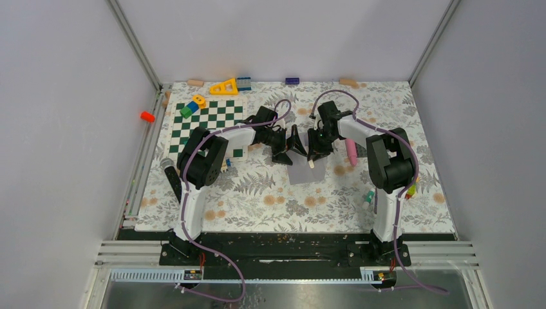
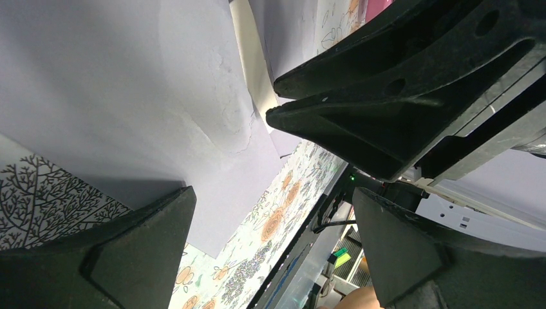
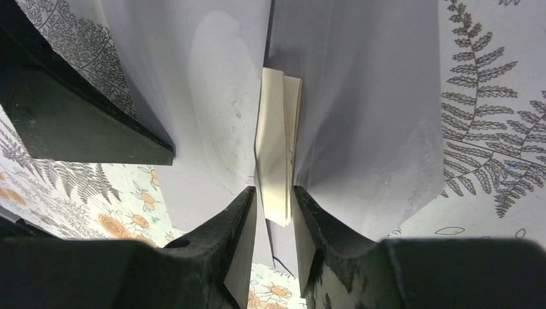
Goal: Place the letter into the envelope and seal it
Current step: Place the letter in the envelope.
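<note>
Cream letter (image 3: 275, 129) pinched by right gripper (image 3: 273, 201), partly inside envelope (image 3: 367, 96); left gripper (image 2: 267, 251) spread apart.

Left arm (image 1: 205, 154), right arm (image 1: 386, 154) reach inward, tips nearly meeting; left jaws wide apart, right jaws pinched narrow.

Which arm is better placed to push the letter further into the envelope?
The right: the right gripper pinches the folded letter at the mouth of the envelope; the left gripper stands open, holding nothing.

A robot lab's enclosed test cell: plain grey panel walls (image 1: 58, 129), aluminium frame rails (image 1: 135, 45), floral-cloth table (image 1: 270, 206)
</note>
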